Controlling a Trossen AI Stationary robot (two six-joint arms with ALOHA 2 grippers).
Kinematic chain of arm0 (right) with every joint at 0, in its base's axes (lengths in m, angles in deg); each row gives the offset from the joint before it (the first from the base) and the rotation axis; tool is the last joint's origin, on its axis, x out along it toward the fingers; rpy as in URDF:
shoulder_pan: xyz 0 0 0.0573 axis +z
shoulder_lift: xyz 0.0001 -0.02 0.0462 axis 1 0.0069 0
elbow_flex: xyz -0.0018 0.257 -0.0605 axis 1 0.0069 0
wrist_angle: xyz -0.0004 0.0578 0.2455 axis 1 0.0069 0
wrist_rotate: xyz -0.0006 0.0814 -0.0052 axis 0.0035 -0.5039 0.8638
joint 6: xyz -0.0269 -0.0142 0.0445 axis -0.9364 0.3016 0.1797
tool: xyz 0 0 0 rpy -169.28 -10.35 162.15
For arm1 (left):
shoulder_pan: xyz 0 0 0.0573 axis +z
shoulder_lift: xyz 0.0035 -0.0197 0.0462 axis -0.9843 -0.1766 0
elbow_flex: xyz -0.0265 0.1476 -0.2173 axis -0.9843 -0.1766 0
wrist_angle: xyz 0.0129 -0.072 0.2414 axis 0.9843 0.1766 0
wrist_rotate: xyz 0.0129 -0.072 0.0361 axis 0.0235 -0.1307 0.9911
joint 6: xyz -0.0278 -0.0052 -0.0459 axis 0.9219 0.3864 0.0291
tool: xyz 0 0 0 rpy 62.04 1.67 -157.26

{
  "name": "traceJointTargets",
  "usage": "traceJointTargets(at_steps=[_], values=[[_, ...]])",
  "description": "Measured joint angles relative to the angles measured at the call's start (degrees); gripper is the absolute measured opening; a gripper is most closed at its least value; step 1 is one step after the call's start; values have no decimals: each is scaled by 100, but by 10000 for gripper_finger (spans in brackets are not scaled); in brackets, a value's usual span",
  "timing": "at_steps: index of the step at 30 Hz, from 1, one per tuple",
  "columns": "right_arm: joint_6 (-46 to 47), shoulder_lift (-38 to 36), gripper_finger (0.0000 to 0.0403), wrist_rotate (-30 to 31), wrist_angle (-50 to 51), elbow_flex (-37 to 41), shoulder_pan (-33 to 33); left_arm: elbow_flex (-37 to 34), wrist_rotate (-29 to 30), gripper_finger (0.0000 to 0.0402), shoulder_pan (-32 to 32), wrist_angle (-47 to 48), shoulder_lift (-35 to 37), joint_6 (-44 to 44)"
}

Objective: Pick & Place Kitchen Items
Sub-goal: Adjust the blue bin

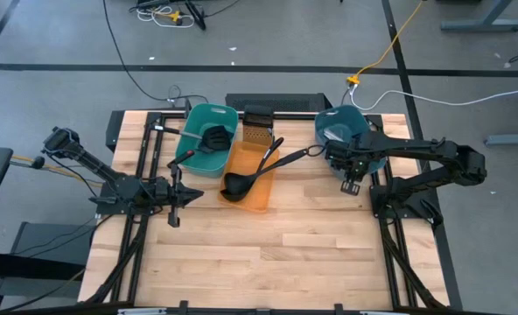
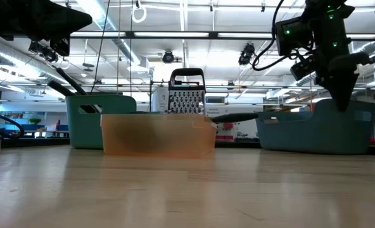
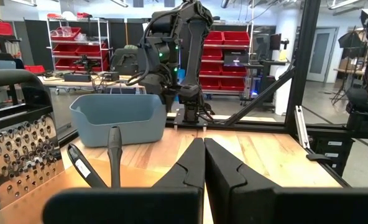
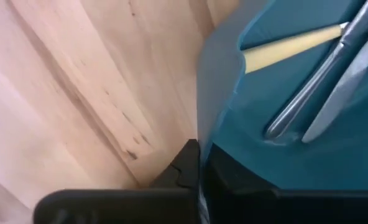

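A black ladle (image 1: 246, 176) lay in the orange tub (image 1: 257, 197) at the middle of the table (image 1: 294, 254), its bowl at the near end of the tub and its long handle running diagonally up over the right rim toward the dark teal tub (image 1: 338, 122) on the right. Another black utensil (image 1: 208, 140) lay in the green tub (image 1: 199, 162) just left of the orange one, its handle angled out over the near-left rim. A metal grater (image 1: 256, 129) stood upright behind the orange tub, between the two teal ones. In the right wrist view, two silver knives (image 4: 324, 81) lay side by side in the dark teal tub, their long axes slanting the same way, with a cream handle (image 4: 289, 46) crossing beneath them. No brand or writing could be read on any of these. The right gripper (image 1: 353, 184) hung at the near rim of the dark teal tub with its forearm stretched across from the right edge of the table; its fingers were closed on the tub's thin wall, one inside and one outside. The left gripper (image 1: 176, 197) was held up above the table near the left edge, well apart from the tubs, arm folded back, its fingers closed and empty.
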Motion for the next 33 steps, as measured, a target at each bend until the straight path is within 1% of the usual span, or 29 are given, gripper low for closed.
traceJointTargets(at_steps=[3,6,11,14,17,20,24,29,33], values=[[40,0,23,-217,-72,0,2,0,0,3,-1,0,-1,-2],[36,4,25,-299,-84,-108,2,0,0,3,0,0,0,-3],[47,5,8,-408,-147,-672,-2,0,0,3,0,-2,0,-4],[43,43,8,-538,-216,-1026,2,0,0,3,0,-4,-2,-4],[41,150,11,-796,-261,-1223,20,0,0,3,0,-4,-1,-4],[52,345,10,-901,-269,-1283,125,0,0,3,-1,-4,0,-6],[314,713,10,-963,-317,-1290,303,0,0,3,-2,-4,0,-6],[839,1181,10,-957,-377,-1305,594,0,0,3,0,-3,0,-8],[1249,1403,10,-1016,-368,-1305,914,0,0,3,0,-4,0,-8]])
